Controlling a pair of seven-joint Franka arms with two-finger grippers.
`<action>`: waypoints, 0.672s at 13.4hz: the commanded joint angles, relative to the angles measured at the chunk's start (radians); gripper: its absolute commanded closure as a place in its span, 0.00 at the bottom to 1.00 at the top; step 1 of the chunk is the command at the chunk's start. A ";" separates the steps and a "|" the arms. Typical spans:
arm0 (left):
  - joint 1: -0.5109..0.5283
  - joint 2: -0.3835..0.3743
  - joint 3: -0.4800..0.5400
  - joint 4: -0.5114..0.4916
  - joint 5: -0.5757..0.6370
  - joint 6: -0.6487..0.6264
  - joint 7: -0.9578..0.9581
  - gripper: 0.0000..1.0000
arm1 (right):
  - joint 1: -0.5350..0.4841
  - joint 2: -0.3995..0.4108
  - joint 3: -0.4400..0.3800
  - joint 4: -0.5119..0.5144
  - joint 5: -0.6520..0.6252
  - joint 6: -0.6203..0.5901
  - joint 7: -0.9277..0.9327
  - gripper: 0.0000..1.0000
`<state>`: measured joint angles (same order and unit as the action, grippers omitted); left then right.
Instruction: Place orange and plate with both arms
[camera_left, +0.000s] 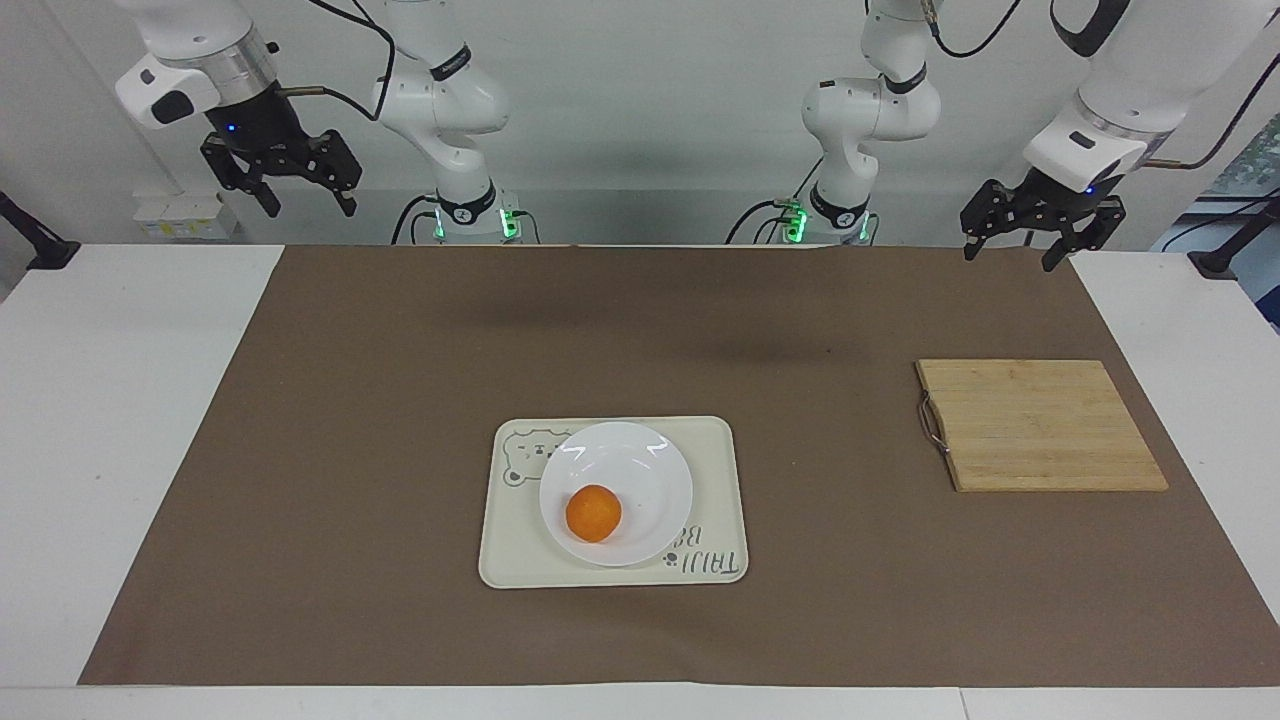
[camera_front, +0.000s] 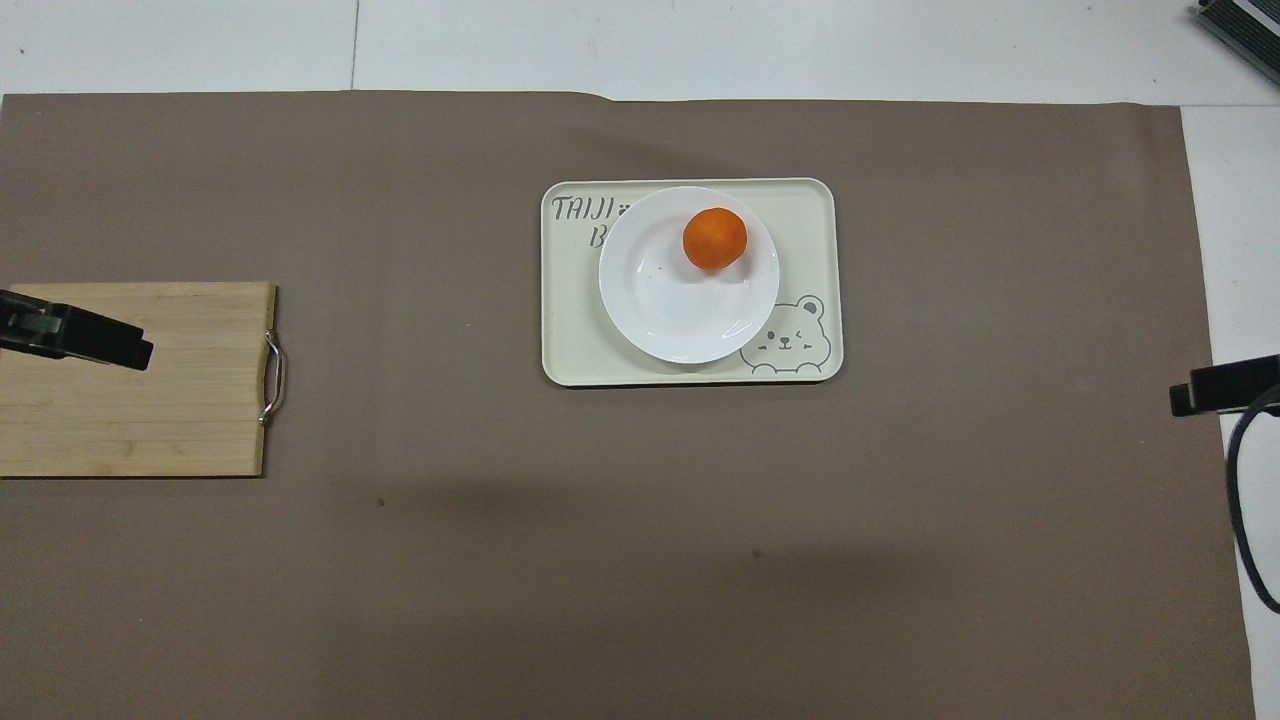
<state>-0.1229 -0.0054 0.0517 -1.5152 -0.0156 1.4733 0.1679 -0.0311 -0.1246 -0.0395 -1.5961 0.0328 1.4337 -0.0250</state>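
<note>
While both pincers (camera_left: 281, 183) (camera_left: 1040, 232) hang released, the orange (camera_left: 593, 513) sits on the level plate (camera_left: 640, 470).

**What the views cut off or cover**

The plate (camera_front: 680, 300) covers part of the tray (camera_front: 800, 200) lettering at its 10 o'clock corner. The cutting board (camera_front: 150, 420) runs off the overhead view's 9 o'clock edge. Only the tips of the left pincer (camera_front: 75, 338) and right pincer (camera_front: 1225, 385) show there.

Glossy white plate (camera_left: 616, 488), matt cream tray (camera_left: 520, 540), grained wooden board (camera_left: 1040, 425), matt brown mat (camera_left: 350, 420).
</note>
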 joint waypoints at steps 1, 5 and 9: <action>0.006 -0.016 -0.006 -0.016 0.009 0.016 -0.002 0.00 | 0.002 0.010 0.012 0.016 -0.042 -0.007 -0.023 0.00; 0.008 -0.016 -0.006 -0.017 0.009 0.012 -0.008 0.00 | 0.007 0.008 0.016 -0.010 -0.063 0.059 -0.016 0.00; 0.008 -0.019 -0.006 -0.017 0.009 0.001 -0.013 0.00 | 0.008 -0.001 0.018 -0.038 -0.053 0.108 -0.010 0.00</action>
<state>-0.1229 -0.0054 0.0517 -1.5152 -0.0156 1.4739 0.1662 -0.0194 -0.1141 -0.0307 -1.6107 -0.0010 1.5283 -0.0277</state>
